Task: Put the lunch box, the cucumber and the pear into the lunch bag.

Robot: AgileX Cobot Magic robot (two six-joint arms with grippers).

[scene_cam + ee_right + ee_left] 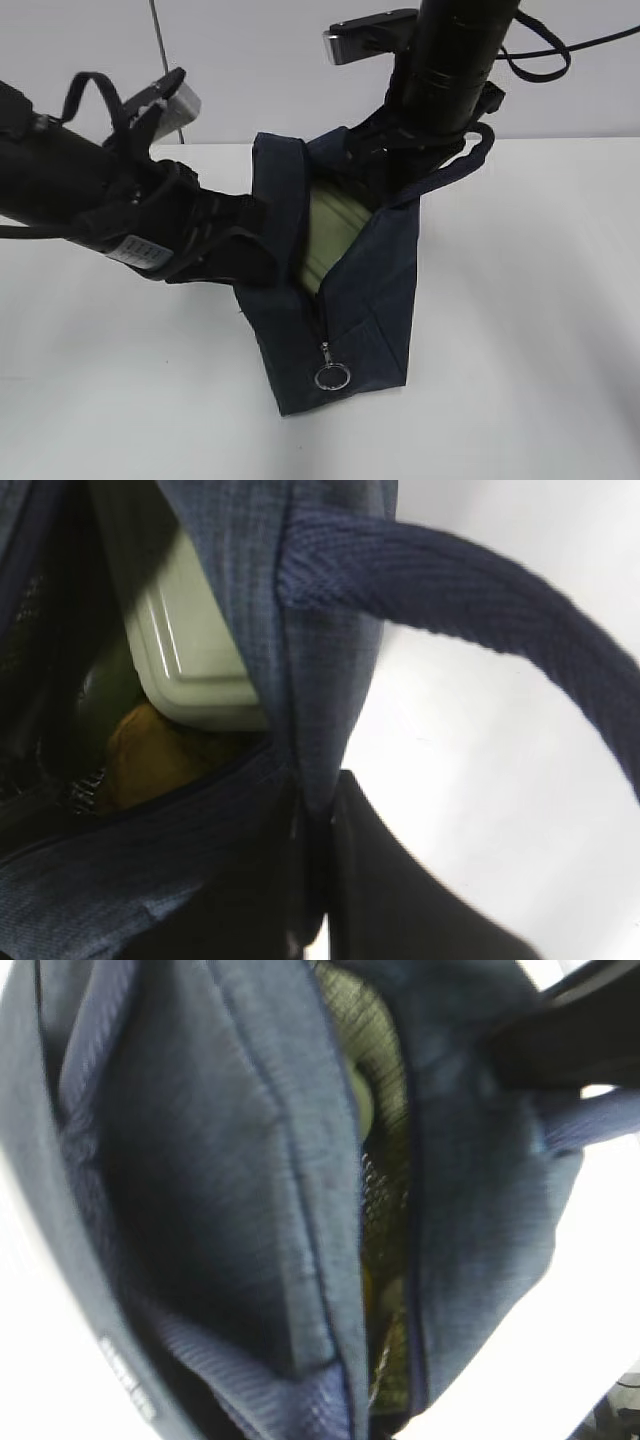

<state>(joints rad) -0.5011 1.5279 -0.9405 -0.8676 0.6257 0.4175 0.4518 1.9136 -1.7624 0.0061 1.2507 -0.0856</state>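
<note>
The lunch bag (350, 290) stands in the middle of the exterior frame on a white worktop (530, 330), its zipper partly undone so the top gapes open. A metal ring pull (332, 377) hangs low on the front face, near the bottom of the frame.

The left arm comes in from the left edge of the exterior frame, and its pincer (255, 240) presses against the left flap of the bag; its tips are hidden by fabric, so I cannot tell whether they are apart or together. The left wrist view shows mostly bag cloth, with a narrow opening right of centre.

The right arm drops in from the top of the exterior frame behind the bag. In the right wrist view the right pincer (318, 850) sits at the bottom centre, closed on the bag's fabric edge, with the loop handle (470, 610) arching across the upper right.

The lunch box (190, 640) is inside the bag; its pale green lid shows through the gap in the exterior view and at the upper left of the right wrist view. Just below it in that view lies the pear (150, 755), yellow-orange, touching the box. A dark green curve beside them, at the left, is the cucumber (105, 685), mostly hidden in shadow.
</note>
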